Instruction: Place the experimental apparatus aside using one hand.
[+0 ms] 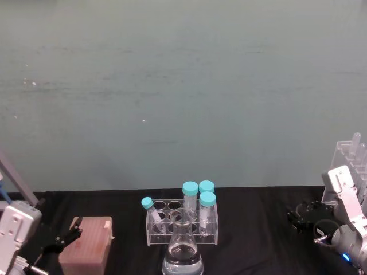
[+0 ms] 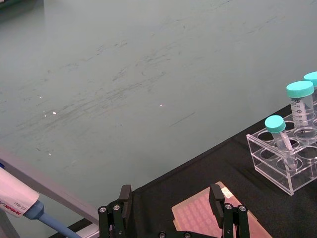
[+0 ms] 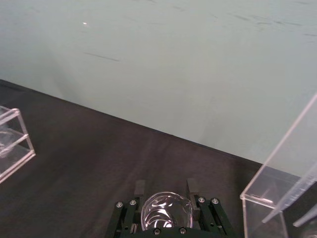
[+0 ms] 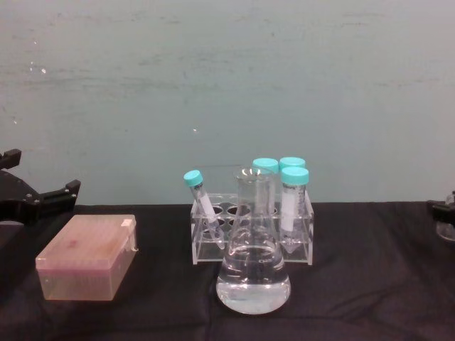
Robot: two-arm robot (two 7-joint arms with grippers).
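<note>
Right pincer (image 3: pixel 166 193) grips one beaker (image 3: pixel 166 214); four capped tubes (image 4: pixel 293 195), one flask (image 4: pixel 253 273).

Black-covered table (image 1: pixel 258 240): pink box (image 1: pixel 87 252) left, tube rack (image 1: pixel 157 229) centre, flask (image 1: pixel 182 255) just before it, tall rack (image 1: pixel 350 163) right.

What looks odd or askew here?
The small teal-capped tube at the clear rack's left end leans sideways; the other three tubes stand upright. Nothing looks spilled. The right gripper holds a small beaker, far right.

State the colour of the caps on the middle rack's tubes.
Turquoise; the caps show best in the chest view.
</note>
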